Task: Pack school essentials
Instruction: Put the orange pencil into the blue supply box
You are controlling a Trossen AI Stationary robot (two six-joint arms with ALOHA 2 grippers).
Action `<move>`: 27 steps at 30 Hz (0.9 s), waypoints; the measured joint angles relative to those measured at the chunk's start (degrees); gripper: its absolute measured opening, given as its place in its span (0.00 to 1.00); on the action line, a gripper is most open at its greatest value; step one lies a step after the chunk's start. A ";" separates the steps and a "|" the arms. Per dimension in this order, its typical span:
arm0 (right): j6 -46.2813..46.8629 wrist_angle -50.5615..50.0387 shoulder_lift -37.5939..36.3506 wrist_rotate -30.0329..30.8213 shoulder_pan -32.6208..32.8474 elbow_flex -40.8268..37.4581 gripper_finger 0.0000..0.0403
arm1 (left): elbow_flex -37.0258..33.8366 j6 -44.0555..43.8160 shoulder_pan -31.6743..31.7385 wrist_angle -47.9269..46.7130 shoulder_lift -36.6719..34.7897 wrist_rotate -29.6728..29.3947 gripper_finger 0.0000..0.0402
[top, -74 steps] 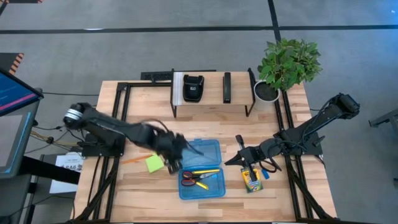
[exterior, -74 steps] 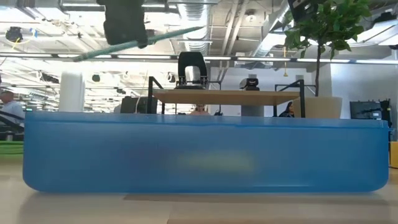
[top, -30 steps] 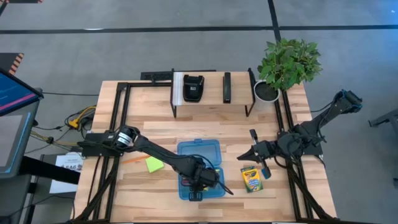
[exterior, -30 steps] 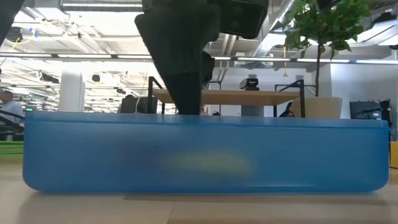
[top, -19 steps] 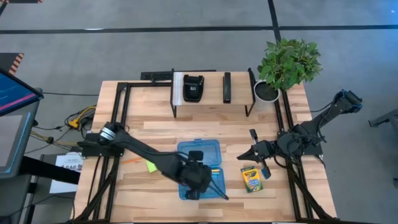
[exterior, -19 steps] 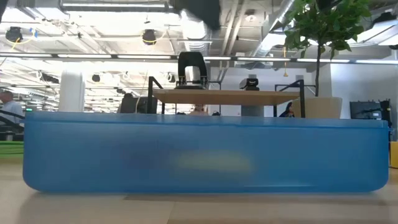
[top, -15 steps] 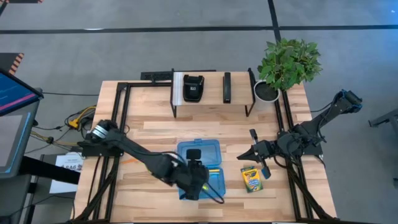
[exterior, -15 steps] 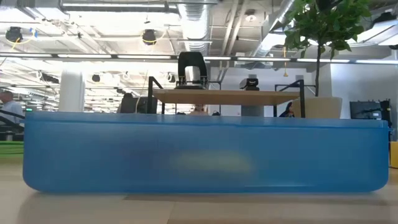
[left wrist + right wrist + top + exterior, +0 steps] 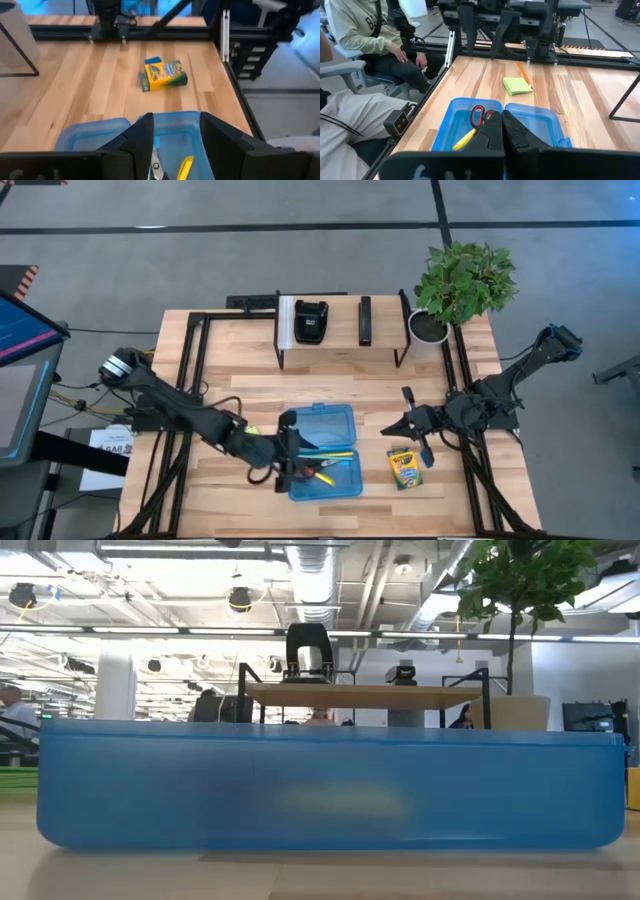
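Observation:
A blue box (image 9: 340,425) stands open near the table's front middle; its wall (image 9: 320,790) fills the low view. Inside lie red-handled scissors (image 9: 312,472) (image 9: 479,116) and a yellow pencil (image 9: 335,455) (image 9: 465,137). My left gripper (image 9: 296,458) (image 9: 175,135) hovers open over the box's left rim, holding nothing. The crayon box (image 9: 403,467) (image 9: 162,75) lies flat on the table to the right of the blue box. My right gripper (image 9: 388,432) (image 9: 502,125) waits shut just beyond it. A lime sticky-note pad (image 9: 516,85) and an orange pencil (image 9: 522,70) lie left of the box.
A low shelf with a black boxy device (image 9: 310,320) stands at the far edge, and a potted plant (image 9: 462,280) at the far right corner. A seated person (image 9: 370,40) shows beyond the table's front edge. Bare wood lies between the box and the shelf.
My left gripper has risen out of the blue box and drawn back toward the table's left edge, from over the box's middle to its left rim. The scissors and yellow pencil, which it covered before, show again in the box.

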 joint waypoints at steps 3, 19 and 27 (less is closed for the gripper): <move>0.32 0.05 0.00 0.00 0.00 0.00 0.00 | -2.55 -0.95 -0.19 -0.20 -3.16 -0.04 0.37; 14.52 -21.79 0.01 -5.25 -9.60 5.79 0.00 | -3.87 1.28 -6.13 -5.17 -9.43 -17.18 0.37; 16.28 -36.83 2.27 -12.47 -15.10 13.67 0.10 | -17.56 2.02 -4.72 13.37 -12.30 -15.19 0.37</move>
